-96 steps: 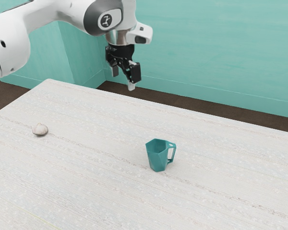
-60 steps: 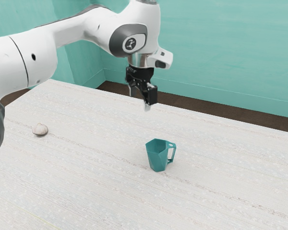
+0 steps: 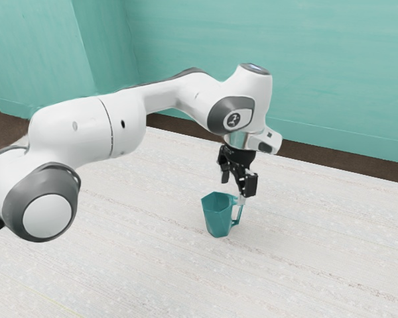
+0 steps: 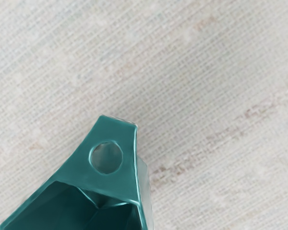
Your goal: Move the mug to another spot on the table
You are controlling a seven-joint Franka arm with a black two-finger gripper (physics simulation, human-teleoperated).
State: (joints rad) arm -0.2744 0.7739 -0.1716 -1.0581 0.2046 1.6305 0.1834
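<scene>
Pretty sure this is a rendered robot test room, kind of a lab-ish setup. Flat teal walls (image 3: 331, 59) meet in a corner at the far left, with a strip of dark brown floor (image 3: 345, 158) running along their foot. A big pale, wood-grained tabletop (image 3: 318, 265) takes up the near part of the scene, and a chunky white robot arm (image 3: 93, 132) reaches in over it from the left. Everything looks smooth and computer-drawn.

mug (image 3: 217, 217): teal
table (image 3: 318, 255): off-white, fine pale-brown grain streaks
gripper (image 3: 237, 189): black
arm (image 3: 86, 129): white, grey joints
wall (image 3: 331, 59): turquoise
</scene>
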